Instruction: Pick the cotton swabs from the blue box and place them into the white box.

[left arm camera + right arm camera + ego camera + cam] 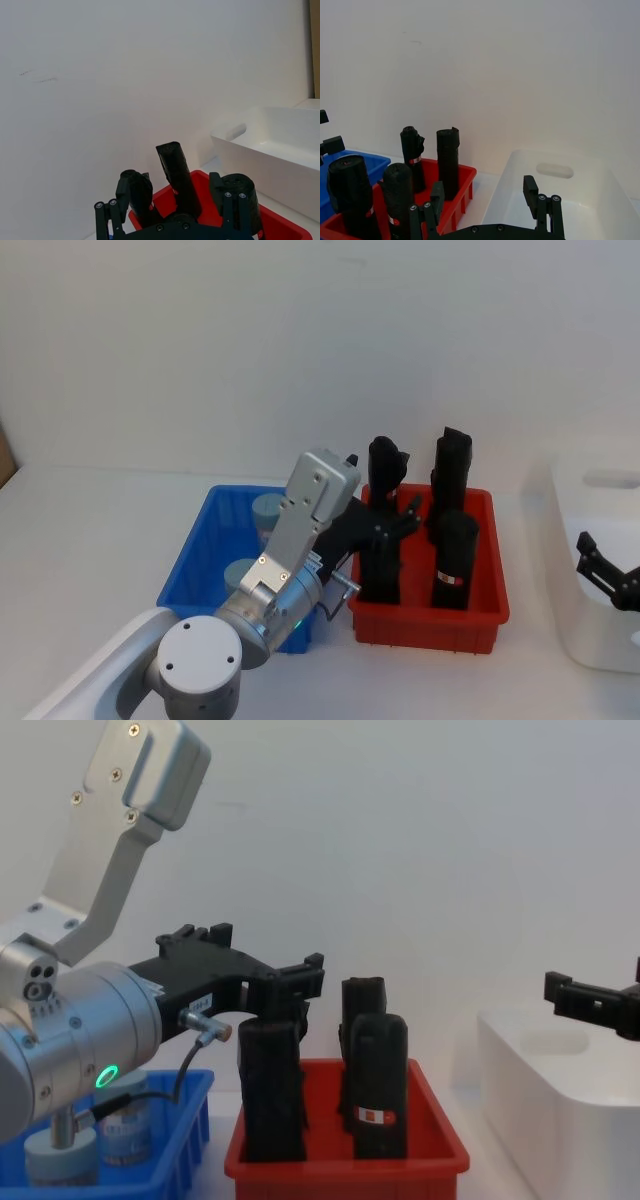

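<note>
Left end effector [398,518]: fingers spread, nothing between them. It hangs above the red bin [425,625], about level with the tops of the black upright objects [455,560], its arm reaching across the blue box [190,550]. Judged off target for the pick, because the cotton swabs [270,510] lie to its left, upright in the blue box. Two grey-blue lids are visible there, one close against the wrist housing. Neither tub is gripped, so the pick is not yet made. Right end effector [600,565]: fingers likewise spread and empty, held over the open top of the white box [570,625], which stands at the right of the surface [90,530], beyond the red bin. Judged an idle station or a waiting post; cannot tell which. The bins stand in a row, blue, red, white, so any carry from blue to white must clear the tall black objects, and a raised path is advisable.
</note>
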